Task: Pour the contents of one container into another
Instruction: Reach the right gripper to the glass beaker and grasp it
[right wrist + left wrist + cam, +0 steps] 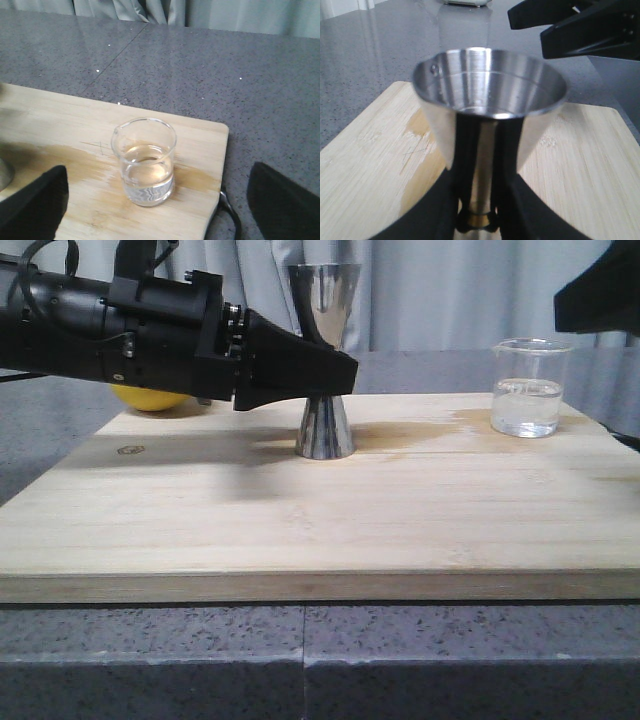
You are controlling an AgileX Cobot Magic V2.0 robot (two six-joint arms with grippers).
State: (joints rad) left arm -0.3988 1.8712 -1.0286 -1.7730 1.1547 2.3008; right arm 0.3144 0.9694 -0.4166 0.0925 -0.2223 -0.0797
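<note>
1. Your left gripper [340, 375] is clamping the steel jigger [325, 420] at its waist, upright on the wooden board [300, 520].
2. Your right gripper [150, 200] is moving wide open toward the glass beaker [145, 160], which is standing near the board's right corner.

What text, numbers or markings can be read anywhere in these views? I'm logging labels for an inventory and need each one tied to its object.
No readable text in any view.
Glass beaker: wavy pale marks near its base, too blurred to read; no figures legible.
Steel jigger: no brand or measure lines legible, only a gold band at the waist.
Wooden board: a small dark mark near its left rear corner, too small to read.
</note>
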